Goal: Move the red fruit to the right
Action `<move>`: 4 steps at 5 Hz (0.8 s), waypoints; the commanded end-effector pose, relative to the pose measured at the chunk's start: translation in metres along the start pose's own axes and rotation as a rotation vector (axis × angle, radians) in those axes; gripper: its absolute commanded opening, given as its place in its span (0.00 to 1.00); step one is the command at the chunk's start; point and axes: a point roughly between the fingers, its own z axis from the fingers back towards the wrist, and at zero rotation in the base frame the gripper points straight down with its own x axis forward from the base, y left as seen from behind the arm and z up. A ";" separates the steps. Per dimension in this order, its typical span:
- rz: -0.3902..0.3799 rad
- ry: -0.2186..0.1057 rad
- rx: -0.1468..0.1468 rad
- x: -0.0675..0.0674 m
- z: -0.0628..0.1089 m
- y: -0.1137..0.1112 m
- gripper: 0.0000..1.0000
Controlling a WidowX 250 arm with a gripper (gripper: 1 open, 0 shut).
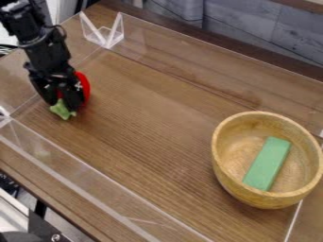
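Note:
The red fruit [79, 87], a small red toy strawberry with a light green leafy cap [59, 111], lies on the wooden table at the far left. My black gripper [57, 95] hangs straight over it, its fingers standing open on either side of the fruit and hiding most of it. Only the fruit's right side and the cap below the fingers show. Whether the fingers touch the fruit I cannot tell.
A wooden bowl [235, 165] at the lower right holds a flat green block [267, 163]. Clear plastic walls [104, 34] run along the table's back left and front edges.

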 end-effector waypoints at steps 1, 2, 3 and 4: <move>-0.002 -0.051 0.033 0.008 0.023 0.003 1.00; 0.033 -0.062 0.036 0.011 0.016 -0.004 0.00; 0.068 -0.087 0.035 0.016 0.019 -0.015 0.00; 0.101 -0.126 0.031 0.023 0.039 -0.024 0.00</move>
